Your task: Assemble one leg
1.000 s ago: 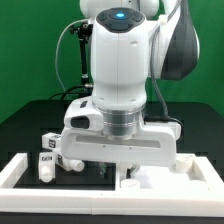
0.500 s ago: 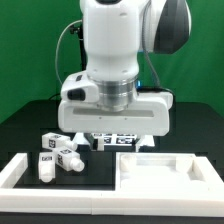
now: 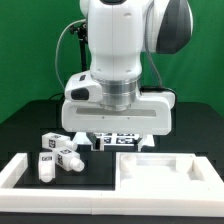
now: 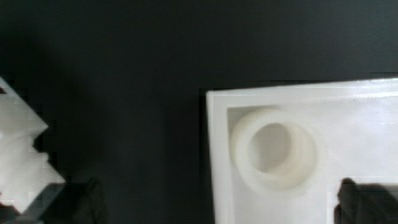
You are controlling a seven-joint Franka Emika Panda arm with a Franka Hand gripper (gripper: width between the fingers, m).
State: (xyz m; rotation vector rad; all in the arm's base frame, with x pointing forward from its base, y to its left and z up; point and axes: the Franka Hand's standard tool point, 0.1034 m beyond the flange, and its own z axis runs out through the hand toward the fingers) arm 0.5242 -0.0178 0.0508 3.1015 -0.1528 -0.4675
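Observation:
Several short white legs [image 3: 57, 152] with black-and-white tags lie together on the black table at the exterior view's left. The wide white panel [image 3: 165, 170] lies at the front right. My gripper [image 3: 115, 128] hangs above the table behind the panel, apart from the legs. In the wrist view the gripper [image 4: 217, 205] is open and empty, with dark fingertips [image 4: 365, 200] at both sides. Below it lie the panel's corner [image 4: 356, 110] and a round socket [image 4: 276, 150].
A white raised border [image 3: 20, 172] runs along the table's front and left. The marker board [image 3: 115, 141] lies under the gripper, behind the panel. A white piece [image 4: 18, 135] shows at the wrist view's edge; I cannot tell which part it is.
A second ago the gripper was low at the front, over the panel. It has risen and moved back; in the last half second it shifted only slightly.

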